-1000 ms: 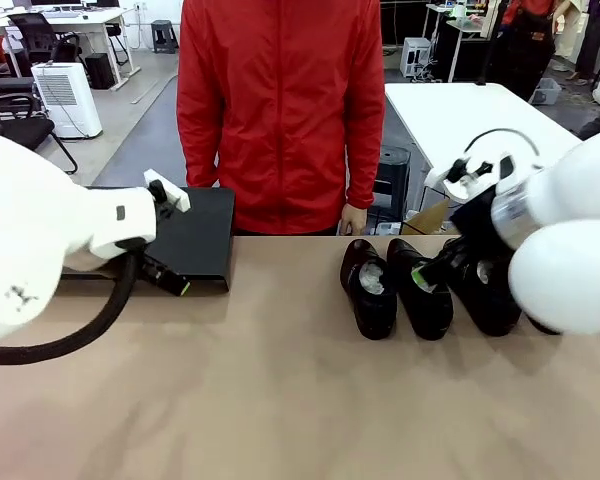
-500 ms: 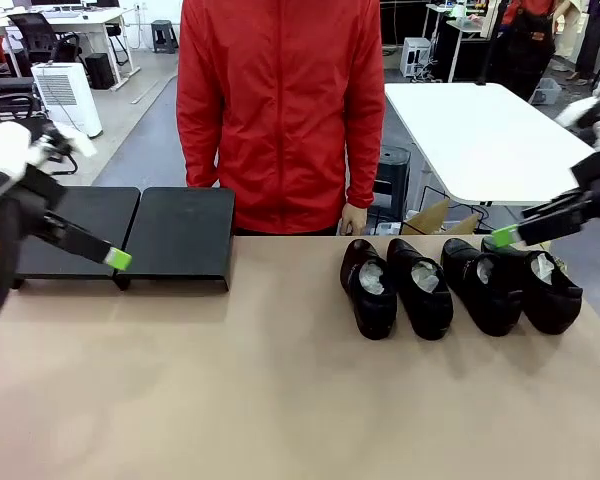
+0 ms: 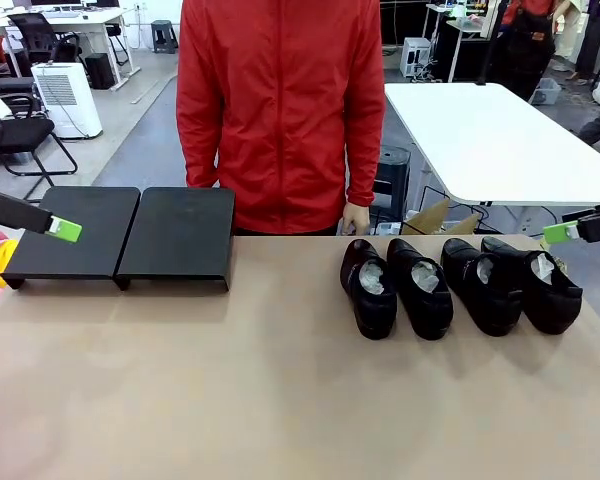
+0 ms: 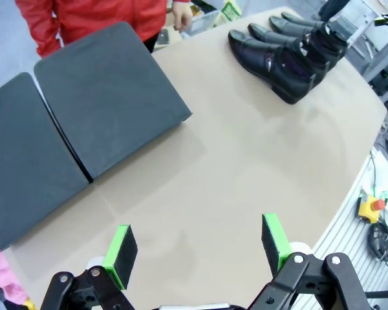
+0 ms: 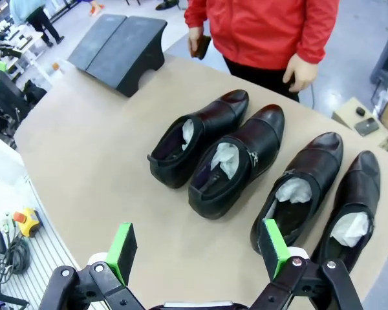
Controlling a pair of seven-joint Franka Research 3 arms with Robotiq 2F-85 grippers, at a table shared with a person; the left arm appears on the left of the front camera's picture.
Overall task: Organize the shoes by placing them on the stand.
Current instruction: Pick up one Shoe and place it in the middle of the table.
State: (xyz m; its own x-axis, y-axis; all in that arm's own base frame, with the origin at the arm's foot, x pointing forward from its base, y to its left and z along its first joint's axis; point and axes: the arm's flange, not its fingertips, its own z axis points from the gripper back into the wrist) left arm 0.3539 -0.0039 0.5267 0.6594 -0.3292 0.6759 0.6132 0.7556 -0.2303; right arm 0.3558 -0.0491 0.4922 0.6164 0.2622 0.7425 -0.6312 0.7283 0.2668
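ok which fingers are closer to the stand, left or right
Left. The left arm's fingers hang right by the stand, at its left section. The right arm's fingers are far off, by the rightmost shoe.

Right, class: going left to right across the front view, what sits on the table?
The stand's left section → stand's right section → first shoe → second shoe → third shoe → fourth shoe.

Bright, even indoor light, probably from overhead, leaves only short soft shadows beside the shoes (image 3: 420,285) and under the stand (image 3: 180,235). The leather has a mild sheen. The front view is sharp; both wrist views curve the table (image 4: 246,161) edge.
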